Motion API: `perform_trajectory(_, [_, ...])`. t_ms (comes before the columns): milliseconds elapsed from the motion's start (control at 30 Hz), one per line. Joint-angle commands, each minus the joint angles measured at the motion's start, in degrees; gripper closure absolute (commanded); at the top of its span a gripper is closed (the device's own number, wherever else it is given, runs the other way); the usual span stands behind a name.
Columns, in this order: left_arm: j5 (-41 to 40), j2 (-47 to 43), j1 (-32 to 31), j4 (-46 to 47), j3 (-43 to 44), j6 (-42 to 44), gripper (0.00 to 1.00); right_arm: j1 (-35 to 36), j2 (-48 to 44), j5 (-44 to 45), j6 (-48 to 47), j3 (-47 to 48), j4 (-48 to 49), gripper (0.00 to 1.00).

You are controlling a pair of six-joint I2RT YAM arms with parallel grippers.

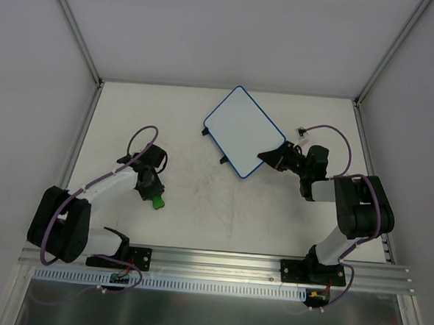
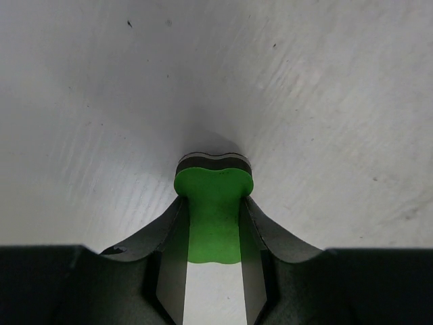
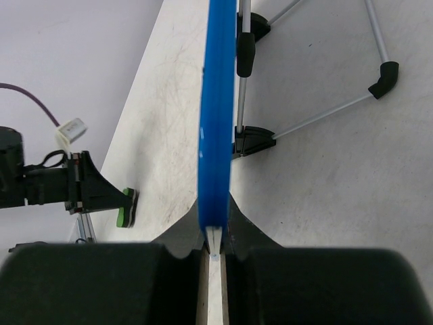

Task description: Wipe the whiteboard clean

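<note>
The whiteboard (image 1: 241,129) is a blank white board in a thin blue frame, set at an angle at the back centre of the table, with two black stand feet showing at its near-left edge. My right gripper (image 1: 271,155) is shut on its near-right edge. In the right wrist view the blue frame (image 3: 216,128) runs edge-on up from between the right gripper's (image 3: 215,230) jaws. My left gripper (image 1: 153,194) is low over the table at the left, shut on a small green bone-shaped eraser (image 1: 158,202). The eraser (image 2: 214,203) sticks out past the left gripper's (image 2: 213,206) fingertips.
Thin wire legs with black feet (image 3: 383,78) stick out from the board's back. The tabletop (image 1: 221,207) carries faint scuff marks. White walls with metal posts (image 1: 74,28) enclose the back and sides. An aluminium rail (image 1: 218,264) runs along the near edge.
</note>
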Motion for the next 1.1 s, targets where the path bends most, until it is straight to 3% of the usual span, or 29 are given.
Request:
perform_trajectory(0, [3.9,3.8,0.2,-2.3,2.2,-1.5,1.00,0.5,-3.2,-3.0,0.1,0.6,9.6,1.00])
perform_trajectory(267, [2.3,4.1,0.1,-2.3,1.9,-1.0,1.00,0.4,-3.3,-3.1,0.0,0.4,9.8,1.00])
perform_trajectory(367, [2.7,2.9,0.1,-2.3,2.2,-0.4,0.84,0.4,-3.3,-3.1,0.0,0.4,9.8,1.00])
perform_trajectory(533, [3.8,1.6,0.1,-2.3,2.9,1.0,0.67,0.4,-3.5,-3.1,0.0,0.4,9.8,1.00])
perform_trajectory(567, [3.7,1.1,0.1,-2.4,2.7,1.1,0.61,0.3,-3.5,-3.0,-0.1,0.3,9.8,1.00])
perform_trajectory(600, [3.4,0.4,0.1,-2.3,2.3,0.5,0.42,0.3,-3.5,-3.0,0.0,0.3,9.8,1.00])
perform_trajectory(733, [2.2,-3.4,0.1,-2.4,1.3,0.4,0.20,0.3,-3.6,-3.0,0.0,0.4,9.8,1.00])
perform_trajectory(933, [2.7,-7.3,0.2,-2.4,1.3,3.4,0.15,0.2,-3.6,-3.0,0.1,0.3,10.1,0.92])
perform_trajectory(1067, [1.6,-14.7,0.0,-1.2,-0.8,7.0,0.02,-0.4,-3.3,-3.4,1.6,-0.1,13.0,0.91])
